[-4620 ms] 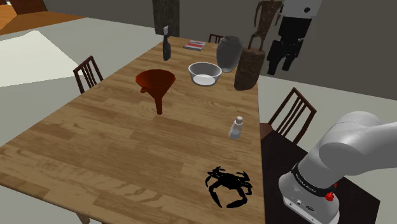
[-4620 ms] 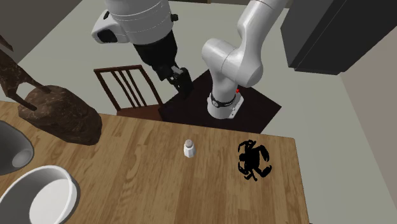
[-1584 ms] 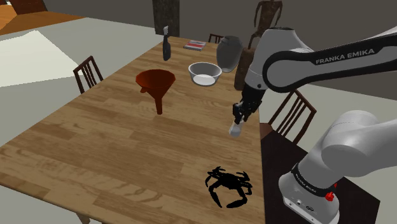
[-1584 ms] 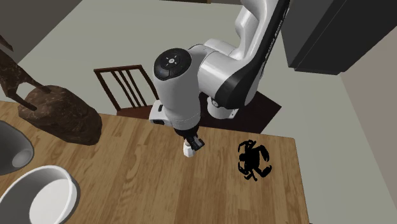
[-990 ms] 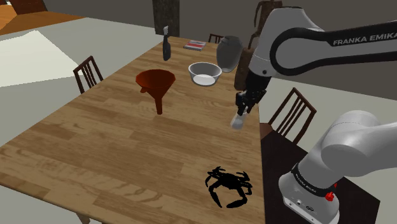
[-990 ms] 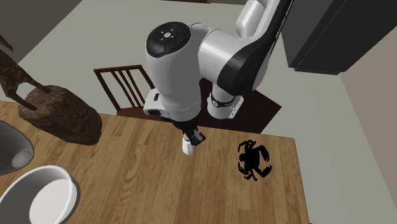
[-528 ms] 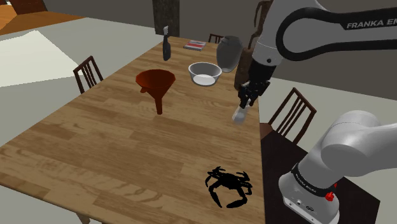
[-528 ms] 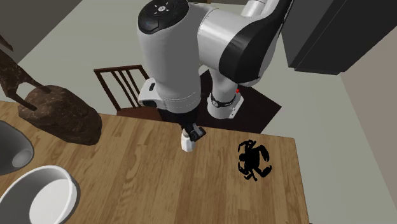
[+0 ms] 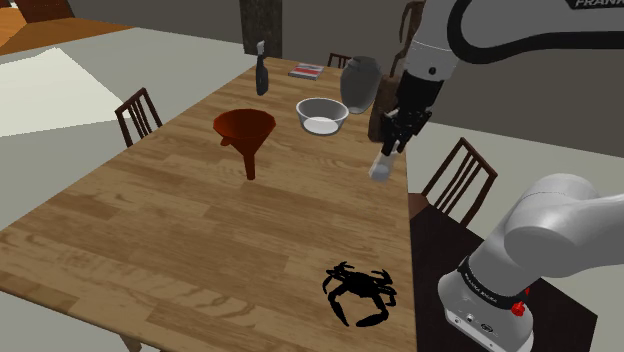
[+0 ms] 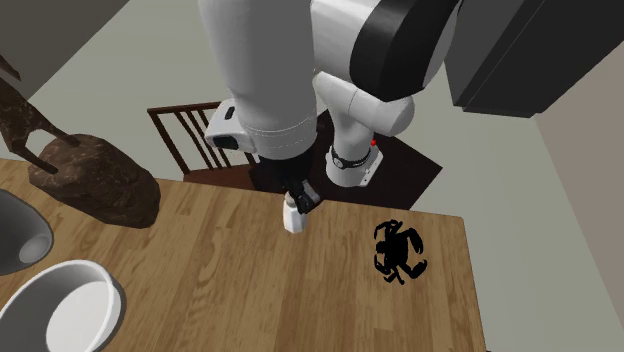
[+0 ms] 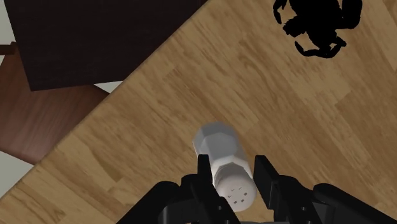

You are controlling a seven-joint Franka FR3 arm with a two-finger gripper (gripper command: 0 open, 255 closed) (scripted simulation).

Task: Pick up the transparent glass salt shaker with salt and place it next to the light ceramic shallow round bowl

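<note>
Salt shaker (image 9: pixel 380 168) hangs in the black jaws, which are closed on its upper part just under the cap. In the wrist view the shaker (image 11: pixel 222 159) sits between the two fingers (image 11: pixel 205 175), its perforated cap toward the camera and its faceted base pointing away at the wooden surface (image 11: pixel 318 127), so its long axis runs along the jaws. From the shoulder view it leans a little, cap up toward the wrist and base down toward that view's left. It appears raised off the surface (image 9: pixel 150 230), close to the edge where a dark wooden chair (image 9: pixel 460 180) stands. The second exterior view has the shaker (image 10: pixel 292 219) under the white forearm, with a black crab figure (image 10: pixel 398 250) near it toward that view's right. The pale shallow bowl (image 9: pixel 310 108) stands well apart, farther up the surface, between a red-brown funnel (image 9: pixel 245 130) and a grey vase (image 9: pixel 360 82).
</note>
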